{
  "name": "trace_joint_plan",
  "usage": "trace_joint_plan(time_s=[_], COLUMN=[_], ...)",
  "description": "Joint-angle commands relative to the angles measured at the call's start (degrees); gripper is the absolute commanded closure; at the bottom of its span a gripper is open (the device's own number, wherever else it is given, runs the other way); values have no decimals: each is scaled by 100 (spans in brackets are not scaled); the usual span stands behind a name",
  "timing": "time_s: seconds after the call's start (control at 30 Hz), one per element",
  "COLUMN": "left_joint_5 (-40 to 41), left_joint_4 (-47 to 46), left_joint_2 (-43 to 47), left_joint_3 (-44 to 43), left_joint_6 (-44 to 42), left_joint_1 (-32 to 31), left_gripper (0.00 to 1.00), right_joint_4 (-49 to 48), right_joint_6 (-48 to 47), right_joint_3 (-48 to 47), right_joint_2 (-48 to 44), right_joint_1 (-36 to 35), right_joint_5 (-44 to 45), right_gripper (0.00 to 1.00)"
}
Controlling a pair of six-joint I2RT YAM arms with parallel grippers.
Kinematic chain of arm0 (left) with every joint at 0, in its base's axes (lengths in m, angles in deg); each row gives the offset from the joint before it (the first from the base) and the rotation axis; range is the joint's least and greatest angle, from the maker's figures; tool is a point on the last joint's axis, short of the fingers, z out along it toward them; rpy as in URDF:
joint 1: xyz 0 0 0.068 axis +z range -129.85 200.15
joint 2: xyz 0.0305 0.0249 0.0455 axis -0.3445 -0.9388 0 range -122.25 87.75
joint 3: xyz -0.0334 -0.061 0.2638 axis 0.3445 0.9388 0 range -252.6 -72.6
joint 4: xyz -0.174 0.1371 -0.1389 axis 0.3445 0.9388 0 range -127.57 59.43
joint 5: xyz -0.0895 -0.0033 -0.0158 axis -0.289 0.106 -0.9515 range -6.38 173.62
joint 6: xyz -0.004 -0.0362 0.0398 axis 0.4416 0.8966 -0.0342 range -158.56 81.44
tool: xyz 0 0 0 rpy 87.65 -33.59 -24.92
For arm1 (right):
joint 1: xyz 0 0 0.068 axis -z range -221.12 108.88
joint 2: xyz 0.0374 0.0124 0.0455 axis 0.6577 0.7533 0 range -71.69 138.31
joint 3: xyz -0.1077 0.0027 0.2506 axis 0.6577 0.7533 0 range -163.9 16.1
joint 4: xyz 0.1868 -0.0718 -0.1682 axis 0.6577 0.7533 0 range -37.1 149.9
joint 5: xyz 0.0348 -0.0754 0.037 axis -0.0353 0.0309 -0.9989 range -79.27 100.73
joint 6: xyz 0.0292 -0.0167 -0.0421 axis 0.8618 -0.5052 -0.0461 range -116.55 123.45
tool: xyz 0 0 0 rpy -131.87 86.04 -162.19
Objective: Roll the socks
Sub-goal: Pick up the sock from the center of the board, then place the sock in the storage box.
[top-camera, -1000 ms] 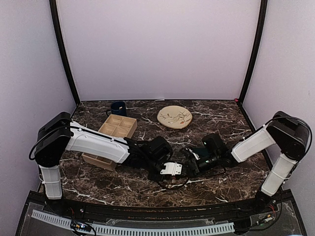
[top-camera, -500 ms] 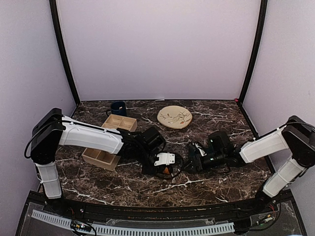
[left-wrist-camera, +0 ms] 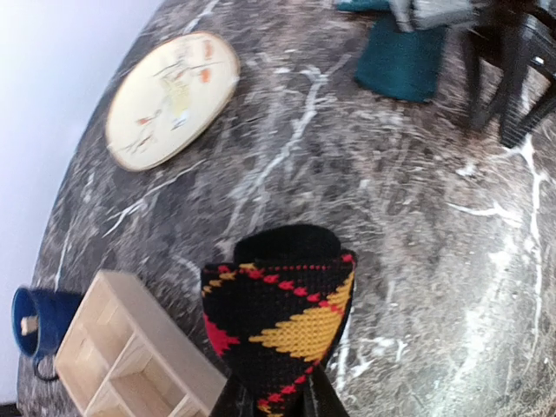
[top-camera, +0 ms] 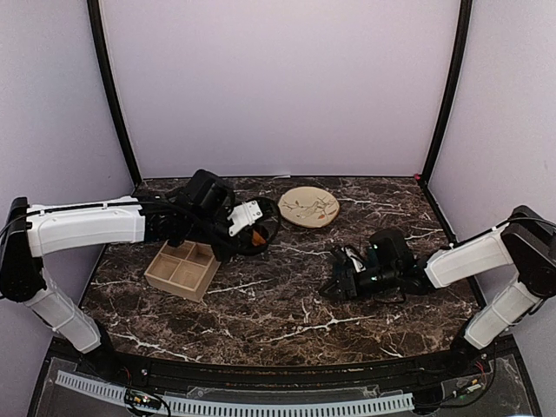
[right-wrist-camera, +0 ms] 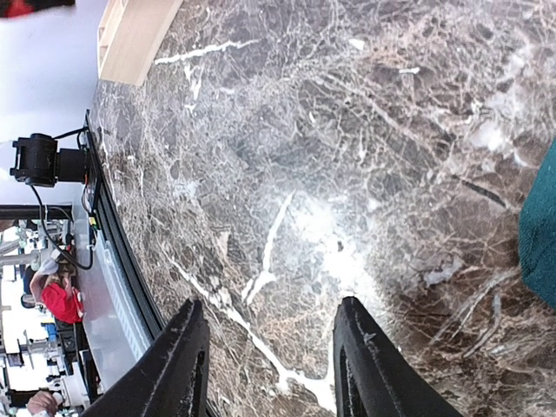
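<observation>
Left gripper (left-wrist-camera: 269,401) nearly closed, pinching the argyle socks (left-wrist-camera: 280,317) as a bunched roll, held off the bench (top-camera: 261,321) near the wooden tray's (top-camera: 184,268) far-right corner. Right gripper (right-wrist-camera: 271,365) has jaws parted and nothing in it, low over the bench well right of the tray, w/ the teal-green socks (left-wrist-camera: 401,59) close beside it. Rec.: judged a carry-to-tray step, so pinch firm vs. unwinding, centre over one compartment, lower in, then release; no legible brand, label or text, plate (left-wrist-camera: 172,97) beyond the tray shows painted motif only.
</observation>
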Motion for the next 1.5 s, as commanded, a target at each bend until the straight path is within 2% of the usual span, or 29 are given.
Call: trace_joint_plan(time_s=[0.0, 0.3, 0.47, 0.7, 0.9, 1.47], left_joint_5=[730, 2271, 3524, 4793, 4792, 4390], left_joint_4=[-20, -51, 124, 881, 1500, 1523], left_joint_2=[682, 1521, 1884, 1915, 1587, 1560], left_joint_3=[424, 982, 1259, 1410, 1523, 2127], left_joint_6=[781, 1976, 2659, 3860, 5085, 6091], left_joint_1=[484, 1054, 1222, 1428, 1545, 1545], left_gripper=[100, 100, 100, 100, 100, 100], right_joint_4=[-334, -532, -562, -674, -708, -745], right_joint_6=[-55, -121, -157, -124, -116, -109], right_joint_3=[-134, -578, -738, -804, -829, -722], right_joint_2=[28, 291, 403, 430, 429, 377], right_joint_1=[30, -42, -124, -206, -224, -242], right_joint_5=[94, -42, -71, -122, -130, -146], right_gripper=[56, 56, 56, 55, 55, 55])
